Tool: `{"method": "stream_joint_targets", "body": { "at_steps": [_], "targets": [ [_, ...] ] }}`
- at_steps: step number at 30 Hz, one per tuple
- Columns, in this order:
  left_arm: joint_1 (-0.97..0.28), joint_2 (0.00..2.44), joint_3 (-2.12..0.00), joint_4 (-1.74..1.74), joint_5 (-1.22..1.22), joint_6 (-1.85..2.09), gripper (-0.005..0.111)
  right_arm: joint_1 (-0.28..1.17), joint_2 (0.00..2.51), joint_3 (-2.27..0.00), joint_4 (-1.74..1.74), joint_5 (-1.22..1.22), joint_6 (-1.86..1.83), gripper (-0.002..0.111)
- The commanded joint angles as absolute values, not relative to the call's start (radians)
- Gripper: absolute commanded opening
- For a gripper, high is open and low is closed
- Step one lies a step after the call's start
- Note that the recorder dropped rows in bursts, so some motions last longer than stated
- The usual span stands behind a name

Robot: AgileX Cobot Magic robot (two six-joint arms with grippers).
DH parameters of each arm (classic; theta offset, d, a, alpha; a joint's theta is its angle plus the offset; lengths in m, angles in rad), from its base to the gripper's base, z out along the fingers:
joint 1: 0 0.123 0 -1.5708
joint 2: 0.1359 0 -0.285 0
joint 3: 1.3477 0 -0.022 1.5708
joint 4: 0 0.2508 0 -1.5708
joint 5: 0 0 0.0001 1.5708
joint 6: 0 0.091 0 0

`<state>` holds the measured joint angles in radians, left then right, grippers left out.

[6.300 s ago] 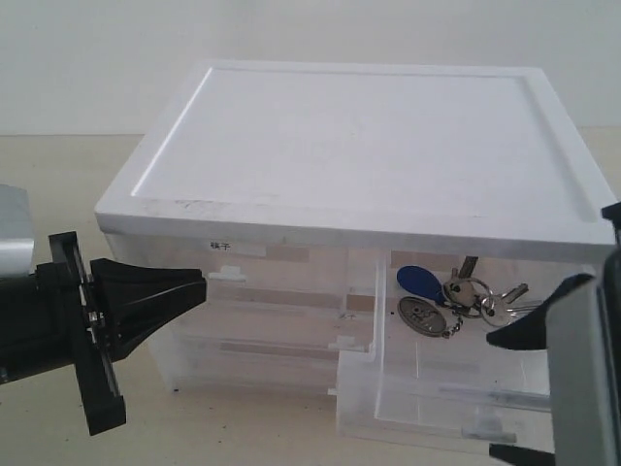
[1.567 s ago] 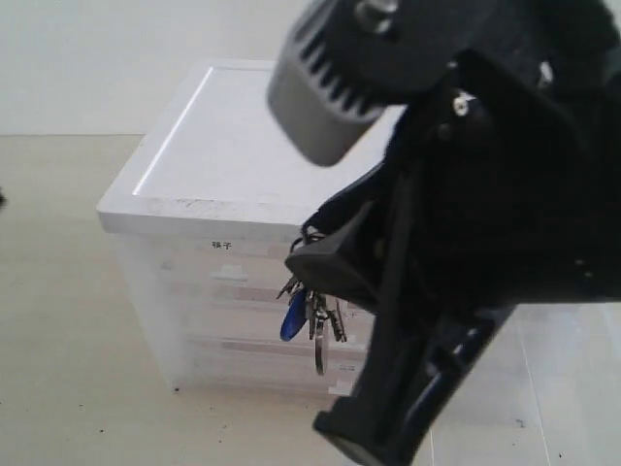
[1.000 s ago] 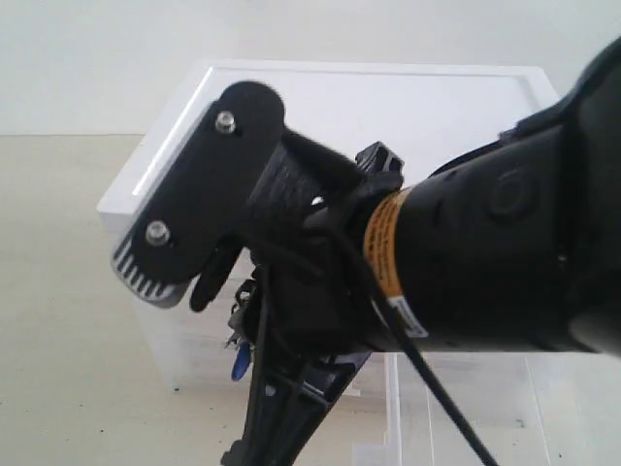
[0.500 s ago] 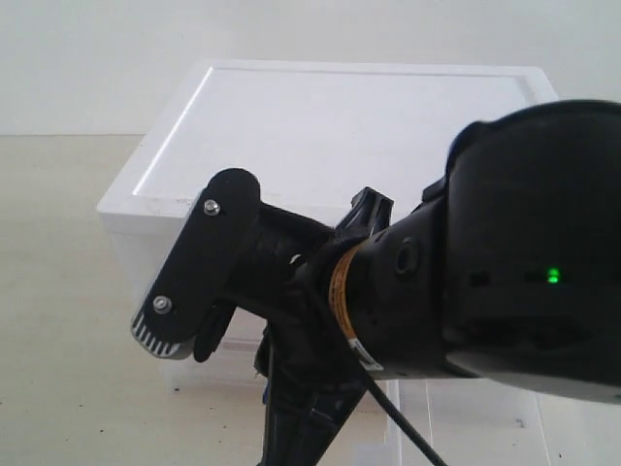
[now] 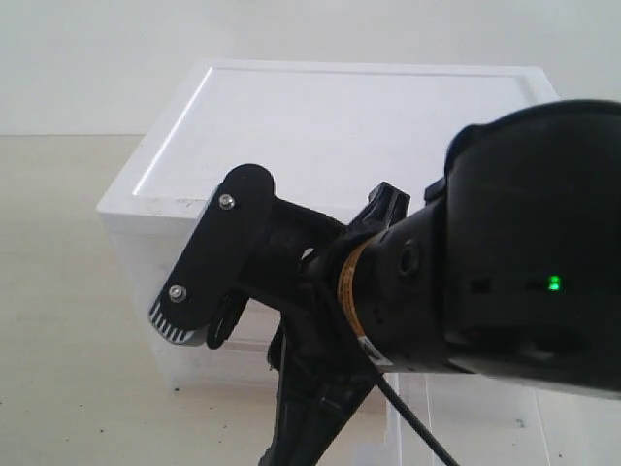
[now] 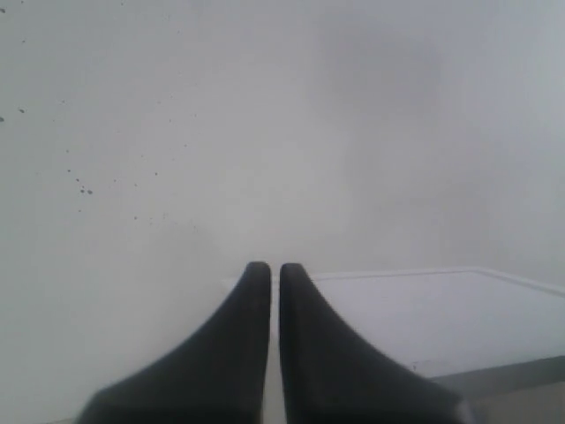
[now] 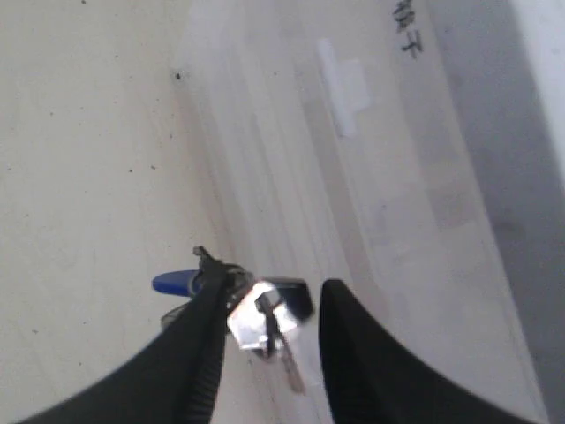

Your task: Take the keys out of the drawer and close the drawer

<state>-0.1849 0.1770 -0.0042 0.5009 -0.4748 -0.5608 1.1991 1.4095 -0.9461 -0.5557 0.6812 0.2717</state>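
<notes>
The keys (image 7: 265,320), silver with a blue fob (image 7: 177,283), lie blurred between the spread fingers of my right gripper (image 7: 274,284), against one finger and apart from the other. They are above the table in front of the cabinet. In the exterior view the right arm (image 5: 466,282) fills the foreground and hides the keys. The drawer (image 5: 485,422) stands pulled out at the cabinet's lower right, mostly behind that arm. My left gripper (image 6: 267,269) is shut on nothing, next to a white rimmed surface (image 6: 441,318).
The white-topped translucent drawer cabinet (image 5: 340,116) stands on the beige table (image 5: 58,291). Its left half-width drawer, with a black-character label (image 7: 402,18) and a white tab handle (image 7: 344,84), is shut. A black cable (image 5: 412,427) hangs from the right arm.
The right arm lifted the keys out of the drawer and swung them left to the cabinet's front, then lowered. The left gripper left the exterior view. In the last half second little moved.
</notes>
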Motion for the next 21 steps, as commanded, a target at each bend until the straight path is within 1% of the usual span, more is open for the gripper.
{"method": "stream_joint_targets", "body": {
  "at_steps": [1, 6, 8, 12, 16, 18, 20, 21],
  "targets": [
    [-0.187, 0.171, 0.000, 0.493, -0.472, -0.585, 0.005, 1.196, 1.407, -0.953, -0.650, 0.684, 0.376, 0.043],
    [-0.187, 0.171, 0.000, 0.498, -0.472, -0.592, 0.005, 1.196, 1.407, -0.953, -0.705, 0.684, 0.422, 0.043],
    [-0.187, 0.171, 0.000, 0.550, -0.472, -0.652, 0.005, 1.196, 1.407, -0.953, -0.705, 0.684, 0.422, 0.043],
    [-0.187, 0.171, 0.000, 0.830, -0.479, -0.866, 0.005, 1.196, 1.403, -0.953, -0.733, 0.702, 0.424, 0.043],
    [-0.187, 0.171, 0.000, 1.029, -0.591, -0.993, 0.005, 1.196, 1.348, -0.953, -0.786, 0.728, 0.497, 0.042],
    [-0.187, 0.171, 0.000, 1.085, -0.686, -0.999, 0.005, 1.196, 1.303, -0.953, -0.786, 0.726, 0.499, 0.035],
    [-0.187, 0.171, 0.000, 1.151, -0.773, -1.028, 0.005, 1.196, 1.251, -0.953, -0.786, 0.724, 0.515, 0.024],
    [-0.187, 0.171, 0.000, 1.201, -0.820, -1.051, 0.005, 1.196, 1.221, -0.953, -0.786, 0.724, 0.524, 0.016]
  ]
}}
